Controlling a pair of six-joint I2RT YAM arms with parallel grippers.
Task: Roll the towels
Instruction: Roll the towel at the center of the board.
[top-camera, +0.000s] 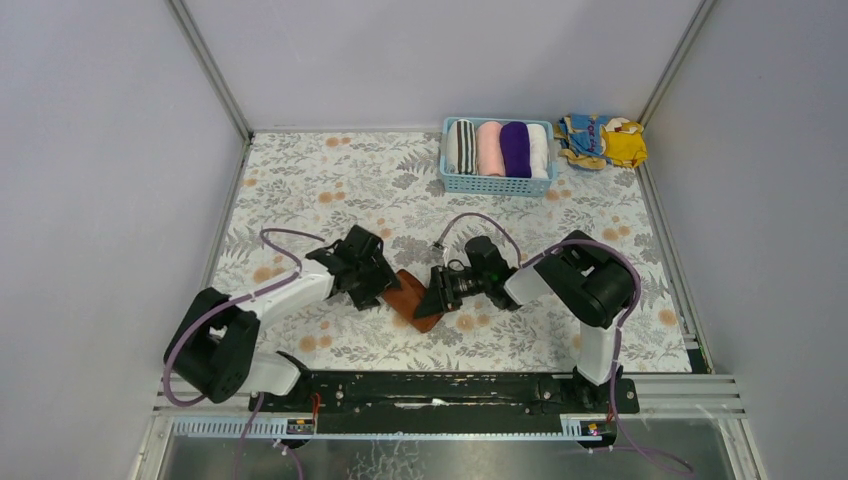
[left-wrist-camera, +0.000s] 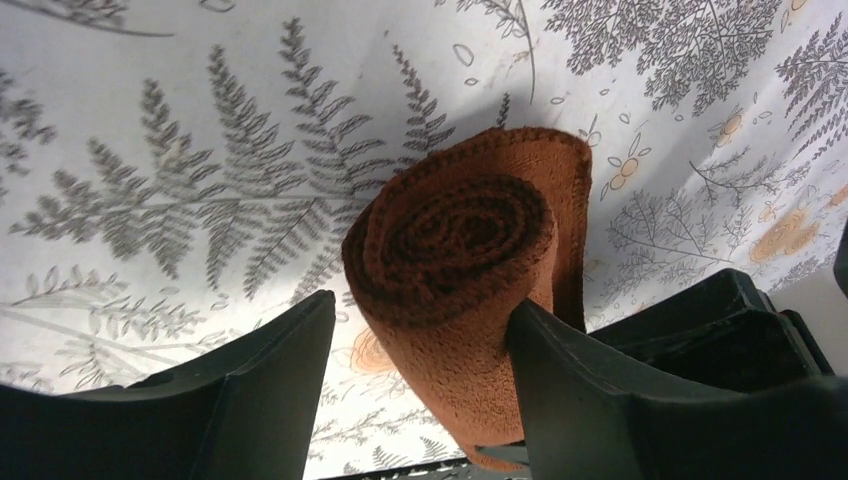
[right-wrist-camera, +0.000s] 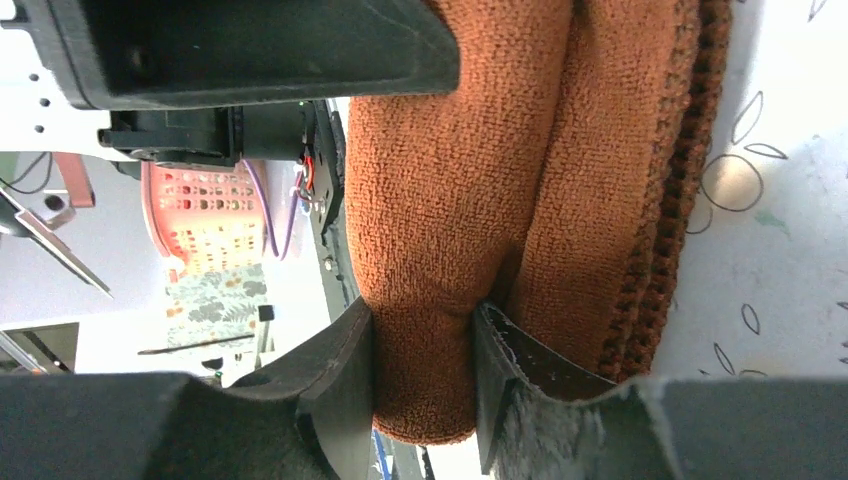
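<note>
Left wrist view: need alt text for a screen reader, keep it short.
A rust-brown towel, rolled into a tight spiral and seen end-on, sits between the two black fingers of the left gripper; one finger touches the roll, the other stands clear. Beneath is a white fern-print tablecloth.

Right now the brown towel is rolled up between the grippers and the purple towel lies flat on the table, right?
Not quite. The purple towel is not flat on the table: it sits rolled in the blue basket, as the top external view shows. The brown towel is rolled, as you say.
</note>
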